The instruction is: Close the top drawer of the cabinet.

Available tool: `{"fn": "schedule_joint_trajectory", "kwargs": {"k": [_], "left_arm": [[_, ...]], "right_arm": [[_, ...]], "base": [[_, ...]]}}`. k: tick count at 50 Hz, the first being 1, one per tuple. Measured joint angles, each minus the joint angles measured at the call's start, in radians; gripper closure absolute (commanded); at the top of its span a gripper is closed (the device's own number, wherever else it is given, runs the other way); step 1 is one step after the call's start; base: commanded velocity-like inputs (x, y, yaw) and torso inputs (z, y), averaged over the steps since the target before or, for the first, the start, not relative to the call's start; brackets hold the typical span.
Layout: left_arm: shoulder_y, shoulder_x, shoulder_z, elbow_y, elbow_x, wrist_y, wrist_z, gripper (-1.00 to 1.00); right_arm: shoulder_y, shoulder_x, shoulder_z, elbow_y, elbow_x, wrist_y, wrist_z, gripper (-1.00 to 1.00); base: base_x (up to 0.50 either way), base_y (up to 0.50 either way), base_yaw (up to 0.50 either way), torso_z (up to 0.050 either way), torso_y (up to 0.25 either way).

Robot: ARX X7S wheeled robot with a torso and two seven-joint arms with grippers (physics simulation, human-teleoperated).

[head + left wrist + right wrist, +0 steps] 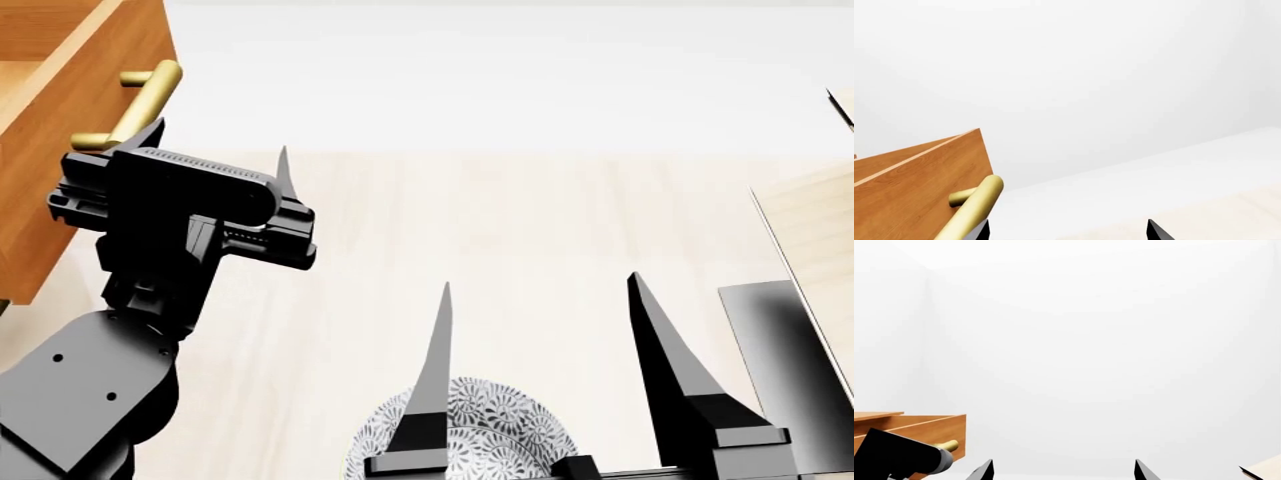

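Note:
The top drawer [80, 170] is an orange-brown wooden box at the far left, standing pulled out, with a brass bar handle [134, 105] on its front panel. My left gripper [220, 160] is open, just in front of the panel. One fingertip [154, 135] is right by the handle, which lies outside the jaws. The left wrist view shows the panel [914, 190], the handle [974, 210] and the open left gripper [1067, 231]. My right gripper [541, 300] is open and empty, low in the middle. The cabinet's top edge [874, 415] shows above the drawer [921, 429].
A pale light-wood slanted shelf [814, 230] on a dark base [787, 360] stands at the right. A round patterned plate [474, 425] lies on the pale wood floor under my right gripper [1063, 471]. White walls lie beyond.

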Motion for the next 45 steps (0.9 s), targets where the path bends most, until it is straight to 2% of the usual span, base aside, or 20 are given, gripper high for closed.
{"fn": "schedule_joint_trajectory", "kwargs": {"k": [24,45], "left_arm": [[0.01,-0.076,-0.022,0.036,-0.013,-0.025,-0.018,-1.0],[0.042,-0.178,-0.068,0.102,-0.037,-0.059,-0.053,-1.0]], "right_arm": [[0.005,0.02,-0.014,0.007,0.014,-0.012,0.024,-1.0],[0.01,0.035,-0.043,0.013,0.017,-0.022,0.044,-1.0]], "base": [[0.0,0.0,0.0,0.0,0.0],[0.0,0.0,0.0,0.0,0.0]]}}
